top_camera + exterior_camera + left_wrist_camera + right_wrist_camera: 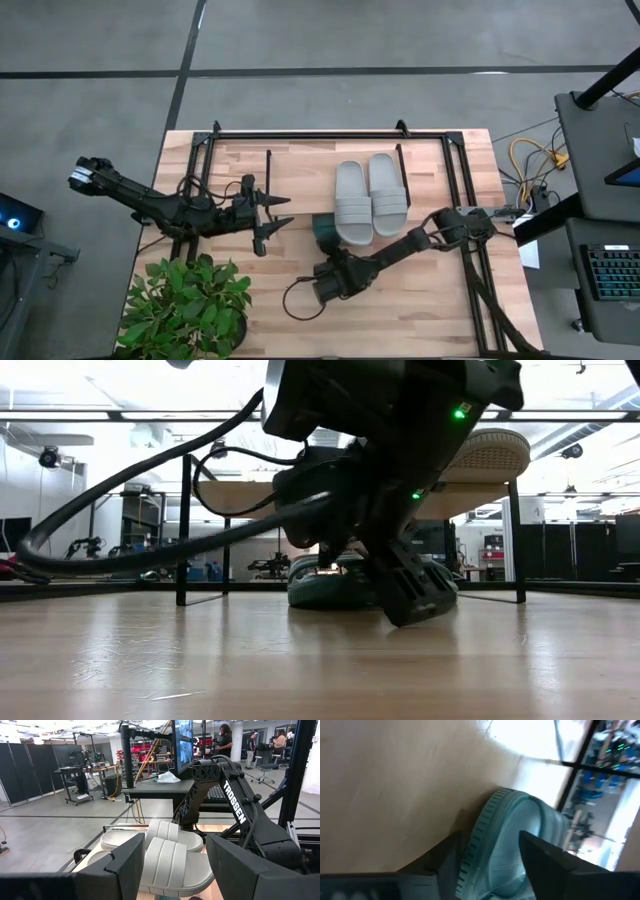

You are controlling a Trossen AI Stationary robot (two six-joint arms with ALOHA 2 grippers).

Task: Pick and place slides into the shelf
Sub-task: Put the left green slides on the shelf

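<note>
From above, I see two pale grey foam slide sandals (369, 201) lying side by side on the light wooden top board of the low black-wire-legged shelf (300, 160). My right pincer (325, 262) has reached down in front of that board toward a teal green foam slide (323, 232), which peeks out beside the grey pair. My left pincer (272, 212) hovers over the shelf board a little way from the grey slides, its fingers spread and holding nothing. A leafy green potted plant (185, 305) sits at the near corner of the tabletop (420, 320).

At tabletop level, the right arm fills the frame, its pincer (415, 605) down on the wood, with the teal slide (325, 585) just behind it on the lower level and a grey sole (490, 455) up on the board.

Through the left wrist, the wide-set fingers (125, 865) frame the grey slides (170, 860); the right arm stands just beyond.

Through the right wrist, the fingers (555, 857) straddle the teal slide's (510, 835) ribbed edge, but I cannot tell whether they are gripping it.

My worry: a hold on soft foam at the edge may slip as I lift, and the right arm, working low in front of the board, may catch on the wire legs or jolt the shelf.
</note>
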